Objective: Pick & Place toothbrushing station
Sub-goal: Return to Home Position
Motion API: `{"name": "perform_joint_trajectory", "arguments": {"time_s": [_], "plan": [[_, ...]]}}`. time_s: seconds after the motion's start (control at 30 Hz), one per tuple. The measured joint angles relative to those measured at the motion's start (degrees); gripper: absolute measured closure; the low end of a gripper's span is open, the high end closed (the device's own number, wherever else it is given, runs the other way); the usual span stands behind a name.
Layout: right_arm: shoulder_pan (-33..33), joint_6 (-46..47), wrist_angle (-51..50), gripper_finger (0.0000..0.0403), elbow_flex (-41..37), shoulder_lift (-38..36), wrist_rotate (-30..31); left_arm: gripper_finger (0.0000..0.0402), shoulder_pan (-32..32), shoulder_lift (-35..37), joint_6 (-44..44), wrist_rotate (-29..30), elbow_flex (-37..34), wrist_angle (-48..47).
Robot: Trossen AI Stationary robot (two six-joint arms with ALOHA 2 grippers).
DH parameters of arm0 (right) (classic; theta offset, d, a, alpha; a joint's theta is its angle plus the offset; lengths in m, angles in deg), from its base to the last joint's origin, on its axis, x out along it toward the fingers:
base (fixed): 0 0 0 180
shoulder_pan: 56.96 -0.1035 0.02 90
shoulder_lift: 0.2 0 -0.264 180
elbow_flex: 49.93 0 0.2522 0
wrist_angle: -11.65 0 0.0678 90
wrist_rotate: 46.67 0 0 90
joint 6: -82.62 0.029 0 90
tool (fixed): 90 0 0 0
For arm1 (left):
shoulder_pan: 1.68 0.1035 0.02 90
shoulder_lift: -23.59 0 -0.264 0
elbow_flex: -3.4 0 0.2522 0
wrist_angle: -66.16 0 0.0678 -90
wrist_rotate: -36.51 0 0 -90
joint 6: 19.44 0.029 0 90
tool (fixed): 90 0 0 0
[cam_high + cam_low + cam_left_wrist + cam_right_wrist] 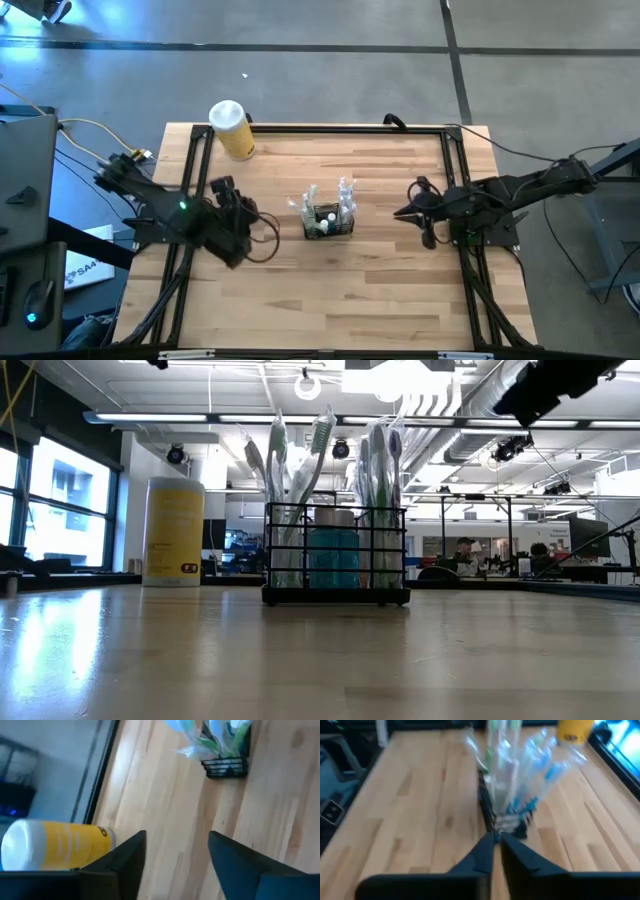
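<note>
Off the table's left edge lies a white sheet [82,268] with dark letters too small to read; the left gripper [177,837] hangs over the left part of the wooden table [330,300], its two dark fingers spread wide with nothing between them. Near the table's far left corner a yellow canister [232,130] with a white lid stands upright; its label carries a small dark mark low on the side in the low view, but no words can be read.

About the middle of the table sits the black wire caddy [330,225], well apart from both arms; toothbrushes [322,435] stand in it, heads up and fanning outward, some green and some blue on pale handles; a blue container [333,557] shows through the wire grid.

The right gripper [400,213] hangs to the right of the caddy, pointing toward it without touching; in the right wrist view its fingers are nearly closed and hold nothing. In the room beyond, at the right of the low view, a person [463,550] sits at a desk.
</note>
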Motion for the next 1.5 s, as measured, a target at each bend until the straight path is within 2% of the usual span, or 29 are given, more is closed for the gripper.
{"name": "perform_joint_trajectory", "arguments": {"time_s": [0.07,0.13,0.2,0.3,0.33,0.5,0.63,0.77,0.9,1.17,1.27,1.5], "plan": [[0.02,1.5,-2.66,0.039,-0.03,-0.7,0.62,0.0221,1.29,2.63,4.91,-1.04,-0.04,0.66],[0.02,1.4,-2.7,0.0396,-0.83,-1.13,0.02,0.0259,2.43,5.56,7.27,-0.45,-0.06,-0.05],[0.02,-0.95,-1.39,0.04,-2.37,-1.94,-3.21,0.0304,3.63,8.9,8.78,0.58,-0.36,0.2],[0.0,-4.28,3.16,0.04,-5.99,-3.4,-7.41,0.0375,4.34,14.77,8.89,0.84,-2.78,1.38],[0.0,-4.9,5.25,0.04,-7.39,-3.9,-8.06,0.0388,4.29,17.06,8.55,0.95,-4.19,2.61],[0.03,-6.14,16.19,0.04,-15.42,-8.25,-8.99,0.0388,2.34,30.18,9.13,1.28,-16.23,15.76],[0.2,-6.92,25.84,0.04,-22.17,-11.29,-11.43,0.04,0.72,41.04,18.88,0.6,-31.02,33.31],[0.35,-6.51,30.56,0.04,-25.79,-13.62,-13.41,0.04,0.93,51.24,29.17,-6.83,-44.59,52.66],[0.35,-6.64,31.39,0.04,-26.43,-14.25,-13.63,0.0401,0.91,59.0,34.67,-14.1,-54.53,65.63],[0.35,-8.2,31.79,0.04,-26.43,-14.23,-14.12,0.0401,0.92,66.3,34.51,-17.67,-67.58,74.31],[0.35,-8.17,31.89,0.04,-26.43,-14.23,-15.08,0.0401,0.91,66.73,34.05,-20.73,-70.34,74.81],[0.35,-8.21,32.3,0.04,-26.43,-14.2,-15.09,0.0401,0.91,66.77,35.77,-22.05,-77.29,81.37]]}}
